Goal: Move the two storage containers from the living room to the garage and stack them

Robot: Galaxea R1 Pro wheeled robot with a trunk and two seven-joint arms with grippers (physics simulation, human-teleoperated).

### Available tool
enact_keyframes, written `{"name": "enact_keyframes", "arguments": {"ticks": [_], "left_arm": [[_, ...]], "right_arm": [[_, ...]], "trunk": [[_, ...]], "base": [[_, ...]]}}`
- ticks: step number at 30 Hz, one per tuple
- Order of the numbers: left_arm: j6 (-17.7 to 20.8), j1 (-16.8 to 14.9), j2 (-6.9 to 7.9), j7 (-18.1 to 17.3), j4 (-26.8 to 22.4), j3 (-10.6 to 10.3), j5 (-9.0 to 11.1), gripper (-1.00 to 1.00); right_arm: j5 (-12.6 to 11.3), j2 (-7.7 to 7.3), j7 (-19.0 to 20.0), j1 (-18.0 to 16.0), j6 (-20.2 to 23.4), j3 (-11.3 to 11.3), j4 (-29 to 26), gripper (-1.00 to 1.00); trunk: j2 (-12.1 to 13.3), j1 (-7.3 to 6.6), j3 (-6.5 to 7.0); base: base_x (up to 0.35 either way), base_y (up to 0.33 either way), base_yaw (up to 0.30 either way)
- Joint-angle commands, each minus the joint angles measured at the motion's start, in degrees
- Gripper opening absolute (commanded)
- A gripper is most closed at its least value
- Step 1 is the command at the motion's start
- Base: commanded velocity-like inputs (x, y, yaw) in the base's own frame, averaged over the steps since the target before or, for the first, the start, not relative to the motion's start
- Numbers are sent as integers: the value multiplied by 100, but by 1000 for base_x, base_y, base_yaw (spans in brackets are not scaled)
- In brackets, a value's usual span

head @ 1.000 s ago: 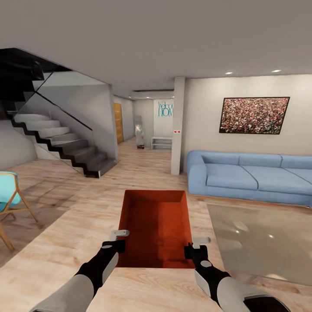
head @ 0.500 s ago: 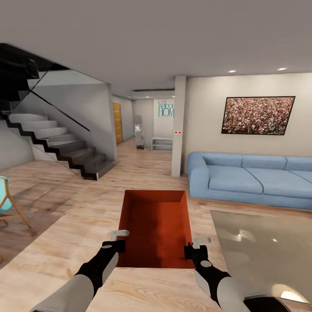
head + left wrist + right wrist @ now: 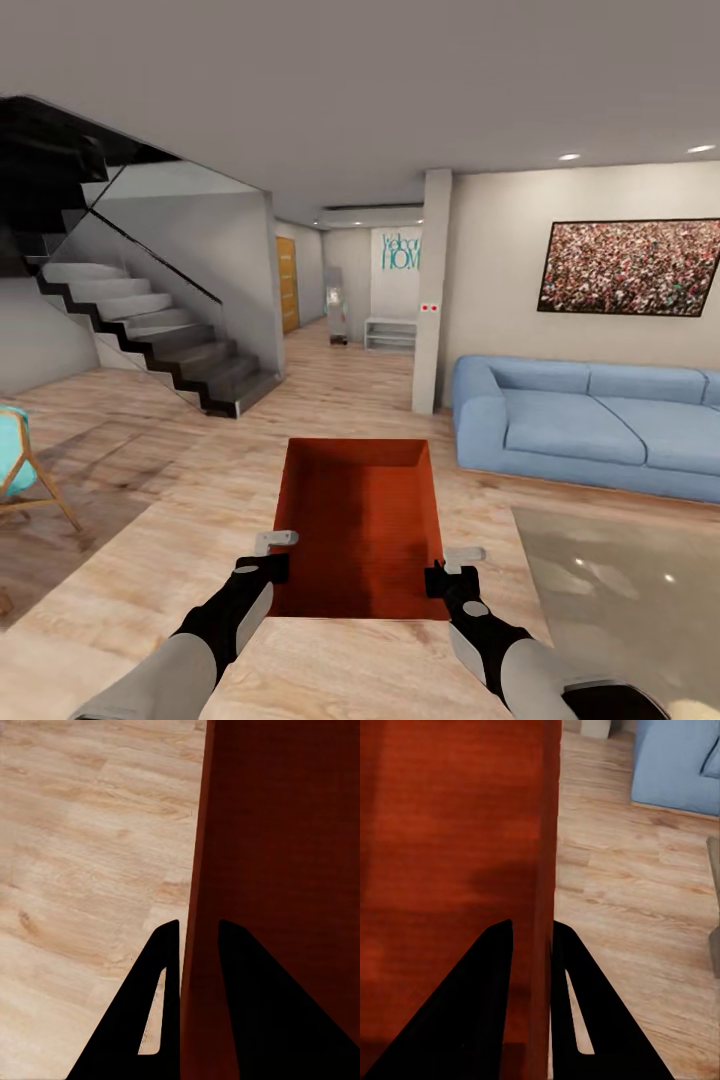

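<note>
While I stand on the light wood plank floor (image 3: 180,520) of the living room, I hold one orange-red rectangular storage container (image 3: 362,520) out in front of me, level, between both arms. My left gripper (image 3: 196,937) is closed down to a narrow slot on the container's thin left wall, one finger outside and one inside. My right gripper (image 3: 531,934) pinches the right wall the same way. Beyond my right gripper sits a long blue sofa (image 3: 590,420), with a speckled framed picture (image 3: 632,268) on the wall above it. Beyond my left gripper, a dark staircase (image 3: 150,330) climbs away.
</note>
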Motion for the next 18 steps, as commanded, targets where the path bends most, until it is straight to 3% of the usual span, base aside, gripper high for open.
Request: {"name": "enact_keyframes", "arguments": {"ticks": [1, 6, 18], "left_arm": [[-366, -3, 3, 166, -24, 82, -106, -100], [-366, -3, 3, 166, -24, 82, -106, -100], [-366, -3, 3, 166, -24, 82, -106, -100]], "right_arm": [[77, 2, 55, 1, 7, -314, 4, -100], [77, 2, 55, 1, 7, -314, 4, -100], [77, 2, 55, 1, 7, -314, 4, -100]], "trunk": [[-4, 5, -2], [-4, 5, -2], [-4, 5, -2]], "base": [[321, 0, 267], [321, 0, 268], [321, 0, 25]]}}
